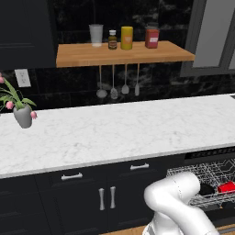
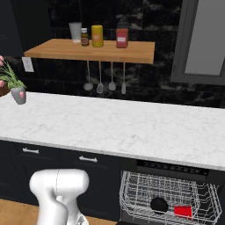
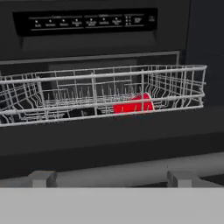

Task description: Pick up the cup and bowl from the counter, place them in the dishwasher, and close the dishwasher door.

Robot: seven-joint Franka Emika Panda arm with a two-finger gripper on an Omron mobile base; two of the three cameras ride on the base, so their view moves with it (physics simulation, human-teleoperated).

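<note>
The black dishwasher (image 3: 87, 26) stands open with its wire rack (image 3: 100, 78) pulled out. The red cup (image 3: 133, 105) lies on its side in the rack, right of a dark bowl (image 3: 81, 113). The same cup (image 2: 183, 211) and bowl (image 2: 159, 205) sit in the rack under the white marble counter (image 2: 110, 127). The dishwasher door (image 3: 109, 140) is dropped down in front of the hand camera, its silver bar handle (image 3: 109, 173) nearest. My white arm (image 1: 176, 197) bends down in front of the cabinets. The counter (image 1: 114, 133) carries neither cup nor bowl.
A grey vase of pink flowers (image 1: 23, 114) stands at the counter's left end. A wooden shelf (image 1: 124, 53) holds a tumbler and jars, with utensils (image 1: 114, 87) hanging below it. Navy cabinets with silver handles (image 1: 106, 197) flank the dishwasher on the left.
</note>
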